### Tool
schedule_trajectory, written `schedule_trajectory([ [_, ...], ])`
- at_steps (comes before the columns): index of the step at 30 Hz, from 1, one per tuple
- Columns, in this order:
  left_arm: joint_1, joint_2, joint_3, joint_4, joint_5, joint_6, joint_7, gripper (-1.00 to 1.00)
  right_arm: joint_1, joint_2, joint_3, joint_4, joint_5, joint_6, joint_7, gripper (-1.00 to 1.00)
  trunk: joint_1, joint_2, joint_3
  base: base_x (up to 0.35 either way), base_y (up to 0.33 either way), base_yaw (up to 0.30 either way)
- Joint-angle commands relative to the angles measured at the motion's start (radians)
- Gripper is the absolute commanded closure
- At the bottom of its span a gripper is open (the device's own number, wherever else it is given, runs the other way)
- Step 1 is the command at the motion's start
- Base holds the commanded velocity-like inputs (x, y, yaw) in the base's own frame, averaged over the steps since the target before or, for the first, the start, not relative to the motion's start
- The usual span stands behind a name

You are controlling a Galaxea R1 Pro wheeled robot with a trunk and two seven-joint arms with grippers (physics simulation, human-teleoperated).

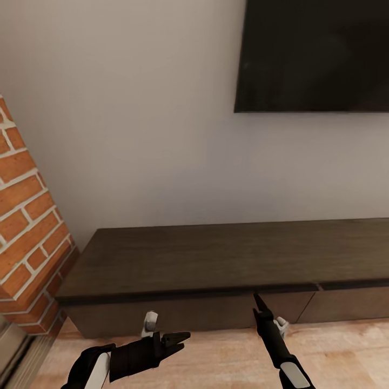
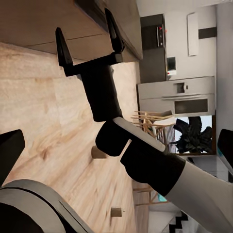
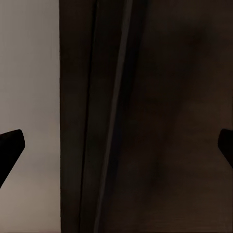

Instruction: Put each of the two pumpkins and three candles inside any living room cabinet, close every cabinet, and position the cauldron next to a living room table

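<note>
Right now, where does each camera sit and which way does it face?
Head: on the robot's head, looking down at the cabinet against the wall; left tool and right tool show below.
Left wrist: on the left arm, looking across the floor at the open right tool by the cabinet.
Right wrist: on the right arm, close on the cabinet's dark wood; own fingertips at the edges.
Shared: head and left wrist both see the right tool.

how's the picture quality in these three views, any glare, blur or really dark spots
Head view: soft, even light, no glare; the long dark-brown wooden cabinet casts a faint shadow on the wall. Left wrist view: sharp on the right end effector, background kitchen slightly soft and tilted. Right wrist view: very dark and low-contrast, pressed close to the cabinet's edge.
</note>
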Motion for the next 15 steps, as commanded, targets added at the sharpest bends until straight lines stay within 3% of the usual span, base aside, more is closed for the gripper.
schedule_trajectory([
  [1,0.0,-0.001,0.002,0.0,-0.004,0.004,-0.006,-1.0,0.0,0.0,-0.003,0.0,-0.008,0.011,0.003,-1.0,0.0,0.0,-0.001,0.136,0.001,0.0],
  [7,0.0,-0.001,0.002,0.0,-0.004,0.003,-0.005,-1.0,0.0,0.0,-0.003,0.0,-0.008,0.011,0.003,-1.0,0.0,0.0,-0.001,0.129,0.0,0.0],
  [15,0.0,-0.001,0.002,0.0,-0.004,0.003,-0.006,-1.0,0.0,0.001,-0.003,0.0,-0.008,0.01,0.003,-1.0,0.0,0.0,-0.001,0.03,0.0,0.0],
])
